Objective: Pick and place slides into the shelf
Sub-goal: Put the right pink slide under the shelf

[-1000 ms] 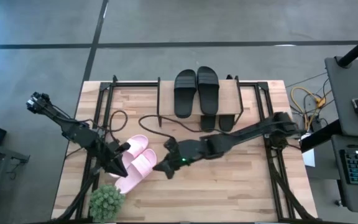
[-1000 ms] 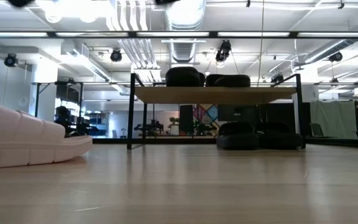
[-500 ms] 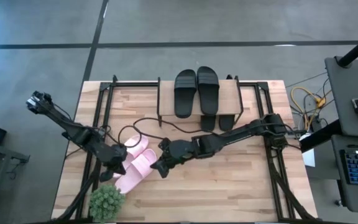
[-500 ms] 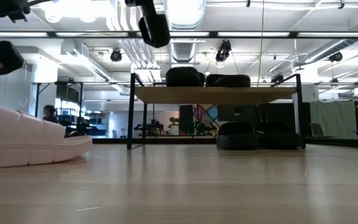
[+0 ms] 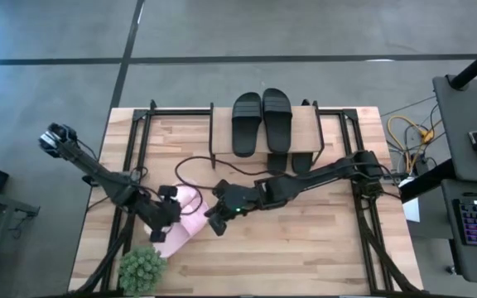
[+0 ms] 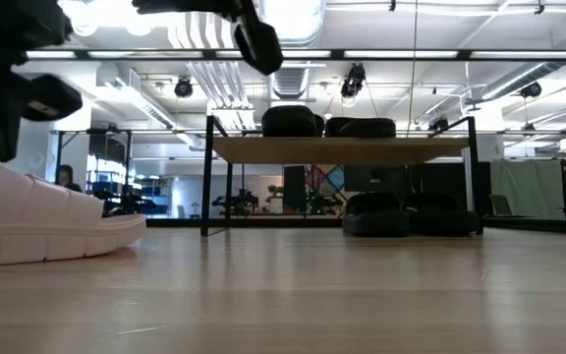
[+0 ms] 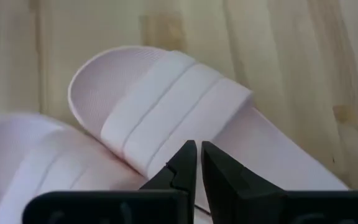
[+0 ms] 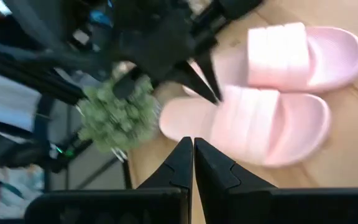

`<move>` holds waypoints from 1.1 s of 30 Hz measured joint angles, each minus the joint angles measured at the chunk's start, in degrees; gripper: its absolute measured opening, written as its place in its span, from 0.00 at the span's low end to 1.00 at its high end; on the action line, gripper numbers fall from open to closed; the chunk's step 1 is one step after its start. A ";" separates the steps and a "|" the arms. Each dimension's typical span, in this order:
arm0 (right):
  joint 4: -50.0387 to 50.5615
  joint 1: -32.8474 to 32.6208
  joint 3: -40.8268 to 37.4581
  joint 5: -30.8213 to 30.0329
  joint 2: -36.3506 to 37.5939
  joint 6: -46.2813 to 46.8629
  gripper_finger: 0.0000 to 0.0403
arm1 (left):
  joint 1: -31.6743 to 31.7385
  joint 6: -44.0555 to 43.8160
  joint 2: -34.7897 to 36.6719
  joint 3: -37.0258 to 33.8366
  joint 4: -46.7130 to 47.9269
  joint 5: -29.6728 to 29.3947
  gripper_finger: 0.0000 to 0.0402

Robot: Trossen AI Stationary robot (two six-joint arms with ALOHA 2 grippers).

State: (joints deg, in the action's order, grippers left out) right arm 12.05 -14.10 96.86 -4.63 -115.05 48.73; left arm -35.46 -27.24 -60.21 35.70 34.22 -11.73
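Two pale pink slides (image 5: 187,222) lie side by side, soles down, on the wooden table at the left. My left gripper (image 5: 171,213) is shut and points steeply down over the strap (image 7: 166,106) of one of them. My right gripper (image 5: 214,222) hangs shut just right of the pair, above the table, touching nothing. Two black slides (image 5: 262,121) lie on the shelf's top board (image 5: 305,124). Two more black slides (image 5: 291,162) rest on the table under it. My left gripper's shut fingertips (image 8: 209,87) come slanting down from the table's left, at the heel-side edge of one pink slide's strap (image 7: 154,152). Whether they touch it I cannot tell. That slide lies flat on the table.
A small green plant (image 5: 142,267) stands at the near left corner, close to the pink slides. Black frame bars run along the table's sides, and a cable (image 5: 193,161) runs over the table between the shelf and the slides. Bare wood stretches to the near right.
My left gripper has sunk toward the pink slides and tipped from nearly level to steeply downward, staying shut. My right gripper has come a little lower beside the slides, staying shut. The slides have not moved.
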 joint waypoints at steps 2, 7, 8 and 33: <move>5.17 -0.14 1.89 -0.03 0.12 -1.24 0.02 | -1.05 2.64 -0.92 1.64 1.52 -0.13 0.02; 19.15 -0.84 6.89 -1.63 0.16 -3.66 0.02 | -6.42 9.23 -2.44 5.38 8.20 0.71 0.02; 21.86 -1.04 7.83 -2.65 0.16 -4.19 0.02 | -7.63 10.47 -2.70 5.84 9.19 0.59 0.02; 36.73 -2.82 15.94 -11.07 0.16 -5.80 0.29 | -10.66 24.82 -13.67 10.14 1.77 -16.20 0.04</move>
State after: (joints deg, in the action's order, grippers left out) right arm 48.78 -16.92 112.79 -15.70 -114.89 42.93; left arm -46.12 -2.42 -73.88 45.84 35.99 -27.93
